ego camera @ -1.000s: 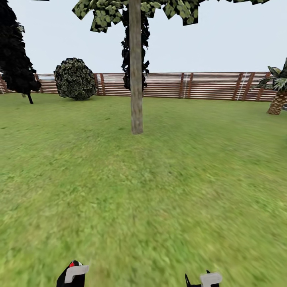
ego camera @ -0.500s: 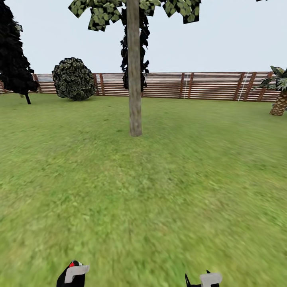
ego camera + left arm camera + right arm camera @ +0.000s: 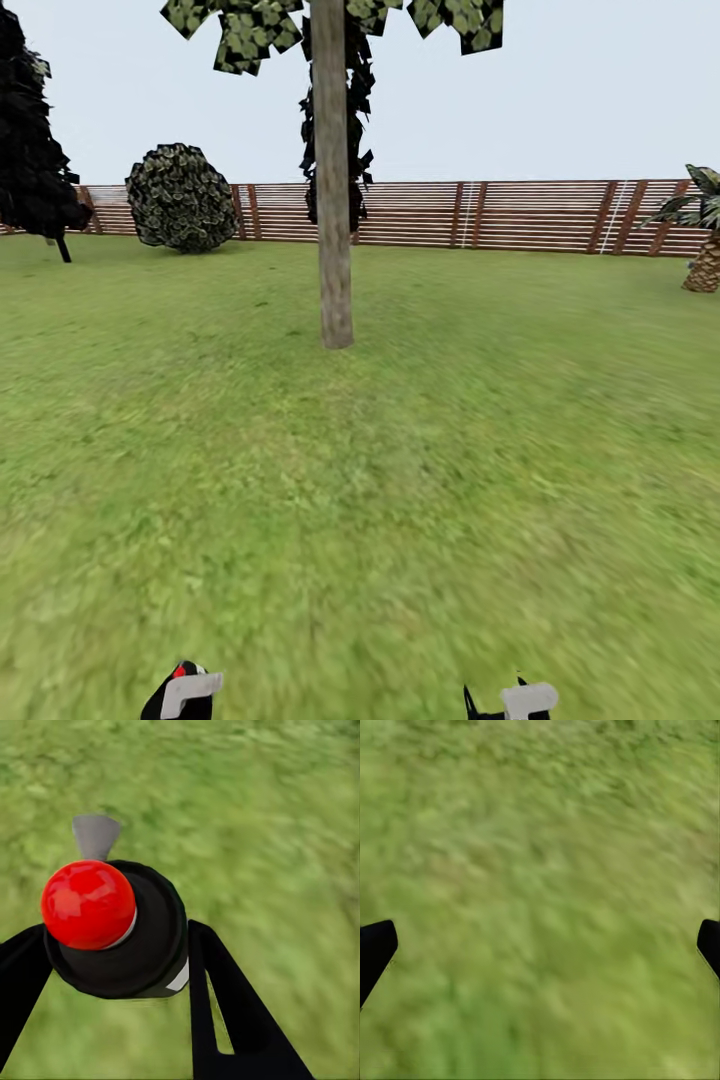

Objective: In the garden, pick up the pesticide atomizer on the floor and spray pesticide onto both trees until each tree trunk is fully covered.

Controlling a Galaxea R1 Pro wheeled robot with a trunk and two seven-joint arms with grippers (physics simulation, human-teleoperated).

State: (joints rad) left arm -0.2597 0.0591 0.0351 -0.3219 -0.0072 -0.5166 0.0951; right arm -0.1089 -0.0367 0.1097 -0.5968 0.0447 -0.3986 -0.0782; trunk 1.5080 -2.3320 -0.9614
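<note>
One pale tree trunk (image 3: pixel 333 200) stands on the lawn (image 3: pixel 400 480), ahead of the fence (image 3: pixel 480 213). Left of it are one round bush (image 3: pixel 181 197) and one dark conifer (image 3: pixel 35 150); one palm (image 3: pixel 705 240) is far right. The left gripper (image 3: pixel 112 967) clasps one atomizer (image 3: pixel 120 926). The right gripper (image 3: pixel 540 945) is spread apart over grass.

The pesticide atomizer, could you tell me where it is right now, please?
The pesticide atomizer sits between the left gripper's black fingers over the lawn, low left in the head view.
</note>
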